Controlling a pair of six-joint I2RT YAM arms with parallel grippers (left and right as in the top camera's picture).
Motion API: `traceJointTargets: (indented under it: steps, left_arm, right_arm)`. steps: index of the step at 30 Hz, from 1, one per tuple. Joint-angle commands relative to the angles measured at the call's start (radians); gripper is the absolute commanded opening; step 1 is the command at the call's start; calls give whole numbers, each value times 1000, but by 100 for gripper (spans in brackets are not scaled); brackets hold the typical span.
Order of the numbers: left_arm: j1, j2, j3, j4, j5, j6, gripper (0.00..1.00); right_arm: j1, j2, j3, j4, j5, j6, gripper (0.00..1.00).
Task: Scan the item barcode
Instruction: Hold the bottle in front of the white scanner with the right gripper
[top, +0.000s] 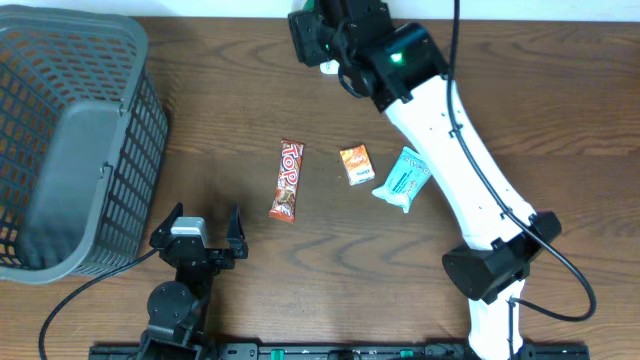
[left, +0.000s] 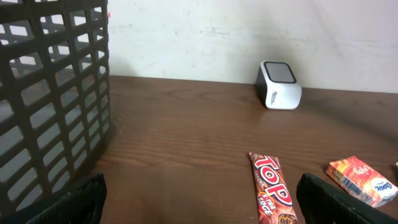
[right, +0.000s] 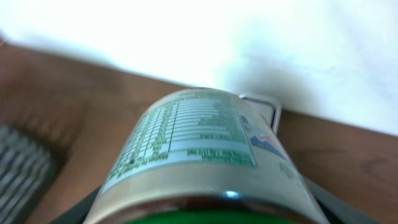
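Left tool (top: 201, 225) sits nearest the base, jaws spread wide with nothing between them. In its own wrist view only two dark fingers (left: 68, 202) poke in at the bottom corners.

Off to its left is the grey mesh basket (top: 70, 140), cut off by the frame edge.

Moving out across the brown counter (top: 200, 120): a red Top chocolate bar (top: 288, 180) lies flat, then an orange packet (top: 354, 164), then a pale blue packet (top: 402, 178) right beside the white arm link, its far edge hard to separate from the arm.

Now the far edge. Right tool (right: 205, 210) is clamped on a silver can (right: 193, 146), green end toward the wrist camera and printed panel up, the print too blurred to read. From overhead the can is hidden under the arm's black head.

Scanner (left: 278, 84), a small white-and-grey box, stands against the pale wall (left: 249, 31). Overhead shows only a white sliver of it under the arm. A thin edge peeks from behind the can in the right wrist view; whether that is the scanner, I cannot tell.
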Motion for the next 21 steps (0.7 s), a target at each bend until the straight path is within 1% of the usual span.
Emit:
traceJointTargets:
  steps: [1,3,6,8,10,12,14,18,21]
  left_arm:
    - [-4,-7,-27,-22,-20,13,98]
    - [-4,-7,-27,-22,-20,13,98]
    - [-4,-7,-27,-22,-20,13,98]
    - [-4,-7,-27,-22,-20,13,98]
    - [-4,-7,-27,-22,-21,13,98]
    - [-4,-7,-27,-22,-20,13,98]
    - [-4,-7,-27,-22,-20,13,98]
    - [-4,-7,-27,-22,-20,13,98]
    - [-4,-7,-27,-22,-20,13,98]
  right_arm:
    - [-10,-8,-139,169,198,18,40]
    - [-14,-8,-257,356,274,17,45]
    - [-23,-8,-372,543,285,8,47]
    - [-40,-8,-453,692,282,6,51]
    - [-65,-5,-521,816,268,6,51]
    - [-94,13,-561,900,234,6,49]
    - [-114,45,-567,939,194,6,48]
    - [-144,153,-567,1059,85,6,48]
    - [-144,215,-567,1139,84,6,49]
